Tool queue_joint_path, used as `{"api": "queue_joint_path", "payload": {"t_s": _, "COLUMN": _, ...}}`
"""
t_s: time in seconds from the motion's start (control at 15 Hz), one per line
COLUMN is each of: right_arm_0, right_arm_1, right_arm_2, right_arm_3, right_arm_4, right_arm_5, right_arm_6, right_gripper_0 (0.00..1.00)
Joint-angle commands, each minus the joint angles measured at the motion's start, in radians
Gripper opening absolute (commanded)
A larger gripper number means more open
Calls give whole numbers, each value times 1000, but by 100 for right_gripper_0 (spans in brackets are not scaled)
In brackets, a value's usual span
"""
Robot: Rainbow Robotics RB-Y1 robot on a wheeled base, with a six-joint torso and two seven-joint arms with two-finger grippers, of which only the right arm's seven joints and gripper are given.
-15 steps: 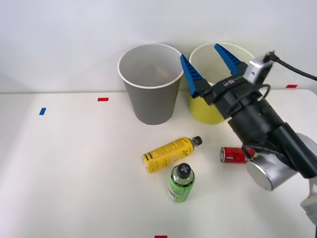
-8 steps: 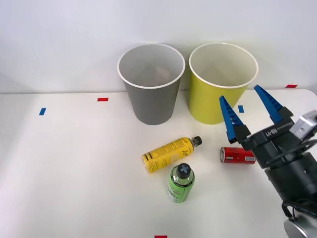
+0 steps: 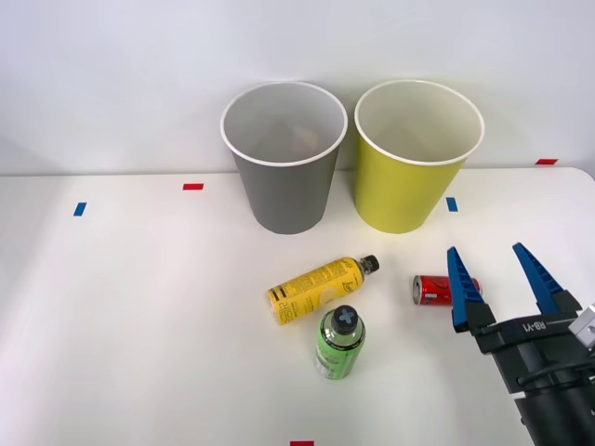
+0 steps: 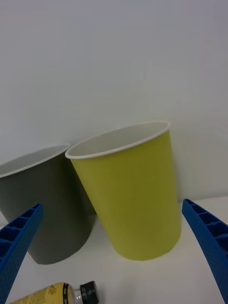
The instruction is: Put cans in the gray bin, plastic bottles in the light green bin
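The gray bin [image 3: 284, 163] and the light green bin [image 3: 417, 158] stand side by side at the table's back. A yellow plastic bottle [image 3: 318, 287] lies on its side before them, and a green plastic bottle [image 3: 339, 342] stands upright just in front of it. A red can [image 3: 433, 290] lies on its side to their right. My right gripper [image 3: 500, 274] is open at the near right, its left finger overlapping the can's right part in the front view. The right wrist view faces the light green bin [image 4: 130, 194] and gray bin [image 4: 40, 206], with the yellow bottle's cap [image 4: 88, 292] low between the fingertips.
Small red tape marks [image 3: 192, 187] and blue tape marks [image 3: 79, 208] dot the white table. A plain white wall rises close behind the bins. Open tabletop stretches across the left half.
My right gripper has drawn back from above the light green bin toward the near right and dropped lower, staying open. The bottles and the red can have not moved.
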Motion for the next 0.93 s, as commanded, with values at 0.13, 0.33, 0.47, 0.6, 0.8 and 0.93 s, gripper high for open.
{"api": "queue_joint_path", "payload": {"t_s": 0.13, "right_arm_0": 105, "right_arm_1": 31, "right_arm_2": -3, "right_arm_3": 0, "right_arm_4": 1, "right_arm_5": 3, "right_arm_6": 32, "right_gripper_0": 100}}
{"api": "queue_joint_path", "payload": {"t_s": 0.33, "right_arm_0": 131, "right_arm_1": 34, "right_arm_2": -7, "right_arm_3": 0, "right_arm_4": 4, "right_arm_5": 3, "right_arm_6": 63, "right_gripper_0": 100}}
{"api": "queue_joint_path", "payload": {"t_s": 0.47, "right_arm_0": 122, "right_arm_1": 42, "right_arm_2": -16, "right_arm_3": 0, "right_arm_4": 5, "right_arm_5": 3, "right_arm_6": 84, "right_gripper_0": 100}}
{"api": "queue_joint_path", "payload": {"t_s": 0.6, "right_arm_0": 101, "right_arm_1": 60, "right_arm_2": -16, "right_arm_3": 34, "right_arm_4": 7, "right_arm_5": -37, "right_arm_6": 106, "right_gripper_0": 100}}
{"api": "queue_joint_path", "payload": {"t_s": 0.8, "right_arm_0": 19, "right_arm_1": 86, "right_arm_2": -14, "right_arm_3": 206, "right_arm_4": 27, "right_arm_5": -182, "right_arm_6": 132, "right_gripper_0": 100}}
{"api": "queue_joint_path", "payload": {"t_s": 0.93, "right_arm_0": 22, "right_arm_1": 93, "right_arm_2": -16, "right_arm_3": 215, "right_arm_4": 31, "right_arm_5": -182, "right_arm_6": 153, "right_gripper_0": 100}}
